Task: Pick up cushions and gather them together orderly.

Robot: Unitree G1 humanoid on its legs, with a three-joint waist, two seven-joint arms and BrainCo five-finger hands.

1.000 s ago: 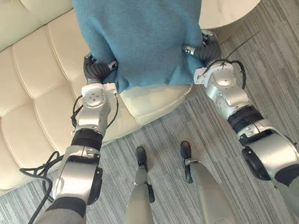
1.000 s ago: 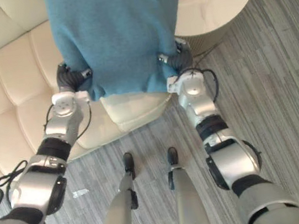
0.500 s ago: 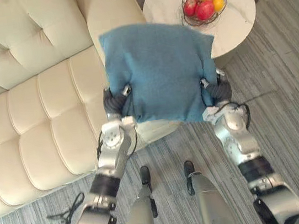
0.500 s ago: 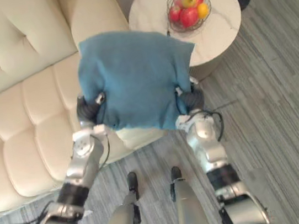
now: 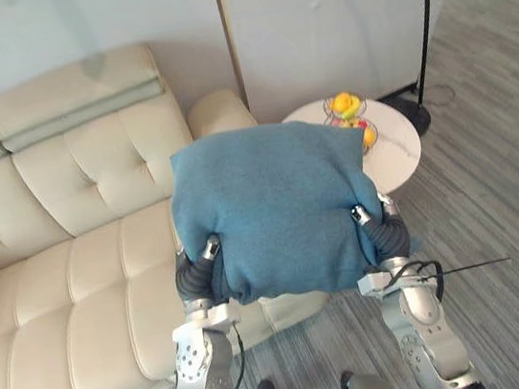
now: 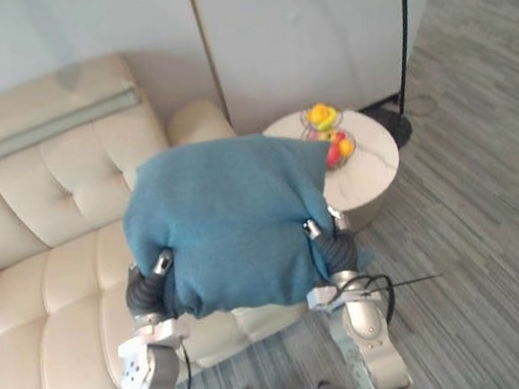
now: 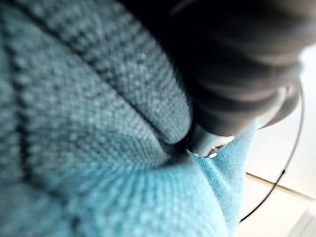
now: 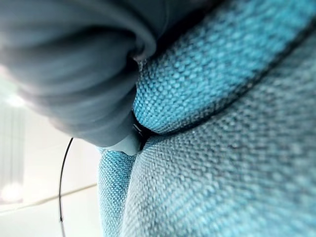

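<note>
A large blue knitted cushion (image 5: 272,212) hangs in the air in front of me, over the sofa's right end. My left hand (image 5: 197,276) holds its lower left side and my right hand (image 5: 388,234) its lower right side. Each thumb lies on the near face while the fingers are hidden behind the cloth. Up close, the left wrist view has the blue weave (image 7: 74,123) bulging against the hand's dark cover (image 7: 237,64). The right wrist view has the same weave (image 8: 222,123) pinched against the right hand's cover (image 8: 74,64).
A cream tufted sofa (image 5: 86,267) runs along the wall at the left. A round white side table (image 5: 398,151) with a wire basket of fruit (image 5: 350,114) stands at the sofa's right end. Behind it is a black floor lamp (image 5: 424,26). Grey striped floor spreads to the right.
The camera has tilted up, so more of the sofa, the wall and the lamp have come into view. The blue cushion stays held between both hands, now farther from the camera.
</note>
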